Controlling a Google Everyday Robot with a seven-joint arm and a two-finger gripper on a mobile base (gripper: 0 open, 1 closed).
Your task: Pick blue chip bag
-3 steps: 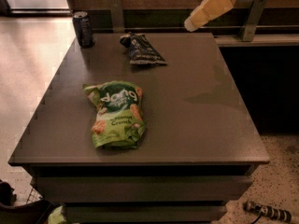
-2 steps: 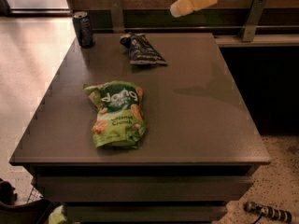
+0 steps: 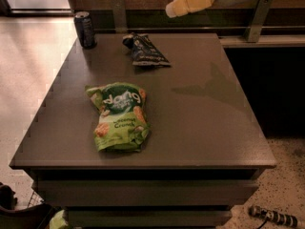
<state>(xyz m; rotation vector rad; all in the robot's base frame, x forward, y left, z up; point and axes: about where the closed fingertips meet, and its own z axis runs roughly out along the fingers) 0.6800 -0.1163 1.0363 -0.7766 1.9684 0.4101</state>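
Note:
The blue chip bag (image 3: 145,51) is a small dark navy glossy bag with pale markings. It lies flat at the far middle of the brown table (image 3: 200,128). My gripper (image 3: 172,8) is cream coloured and reaches in from the top right. It hangs high above the table's far edge, up and to the right of the blue bag, and does not touch it.
A larger bright green chip bag (image 3: 120,116) lies at the table's left centre. A dark drink can (image 3: 85,29) stands upright at the far left corner. A railing with metal posts (image 3: 257,18) runs behind the table. A dark tool (image 3: 274,217) lies on the floor at lower right.
My gripper has moved to the left along the far edge, nearer to above the blue chip bag. The bags and the can have not moved.

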